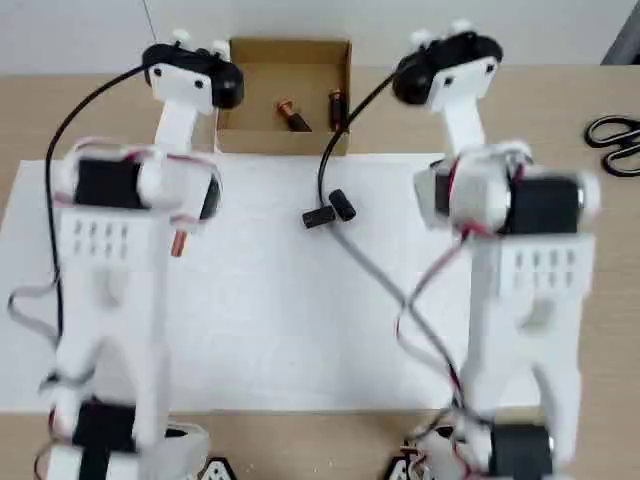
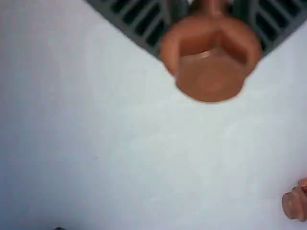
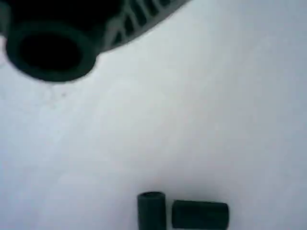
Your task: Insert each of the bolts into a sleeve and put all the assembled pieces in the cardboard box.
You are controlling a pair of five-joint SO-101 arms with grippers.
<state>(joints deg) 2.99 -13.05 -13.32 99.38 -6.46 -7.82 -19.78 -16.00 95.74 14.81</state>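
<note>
Here, the left gripper (image 2: pixel 211 14) is clamped on a copper bolt (image 2: pixel 211 62), its broad head facing the camera; the right gripper (image 3: pixel 62 19) is clamped on a black sleeve (image 3: pixel 48 52), bore showing. Two loose sleeves (image 1: pixel 330 210) lie near the white mat's (image 1: pixel 260 320) far edge. The cardboard box (image 1: pixel 232 100), at the wooden table's (image 1: pixel 60 110) far edge, holds two assembled pieces (image 1: pixel 295 117); scissors (image 1: pixel 615 140) lie at the right edge.

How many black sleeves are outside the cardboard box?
3. The held sleeve is in the right pincer; one loose sleeve and another loose sleeve lie side by side on the white mat between the arms. Arms may hide more.
</note>
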